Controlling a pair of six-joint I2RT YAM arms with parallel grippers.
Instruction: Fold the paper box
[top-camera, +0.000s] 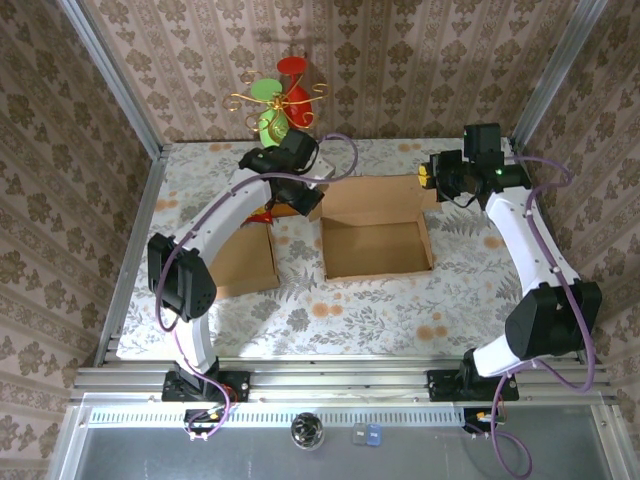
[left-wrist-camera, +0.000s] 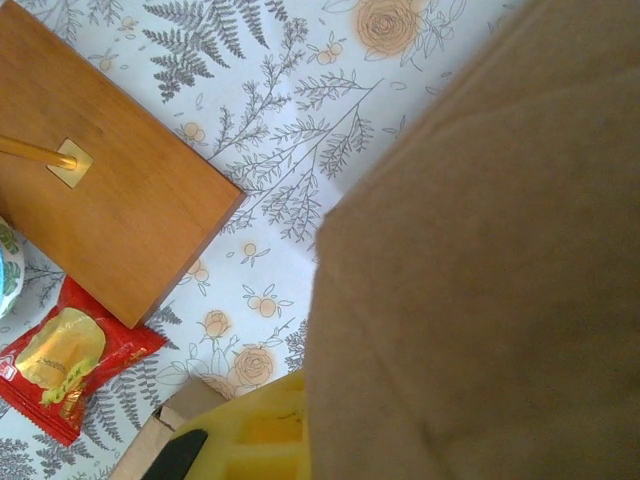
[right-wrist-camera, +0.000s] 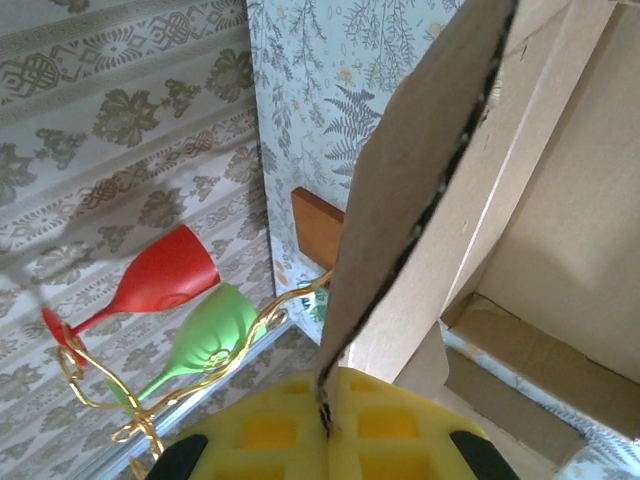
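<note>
- Paper box (top-camera: 378, 248) sits open at the middle of the counter (top-camera: 340, 310), the opening facing up, between your two arms.
- A separate piece of cardboard lies on the counter to the box's left.
- Your right gripper (top-camera: 428, 175) is at the box's far right corner.
- On the right wrist camera, the right gripper (right-wrist-camera: 328, 420) is clamped narrow on a raised cardboard flap (right-wrist-camera: 420, 190). The flap's edge runs straight down into the seam between the yellow pads (right-wrist-camera: 390, 425).
- Your left gripper (top-camera: 293, 195) is at the box's far left corner, touching the cardboard.
- On the left wrist camera, cardboard (left-wrist-camera: 480, 280) covers the right half. You see one yellow pad (left-wrist-camera: 255, 435) under its edge, so you cannot tell how wide that gripper stands.
- A wooden base (left-wrist-camera: 110, 190) lies beside the left gripper, with a red snack packet (left-wrist-camera: 65, 365) just beside its corner.
- A red glass (top-camera: 293, 68) and a green glass (top-camera: 264, 92) hang on a gold wire stand (top-camera: 300, 95) at the far edge.
</note>
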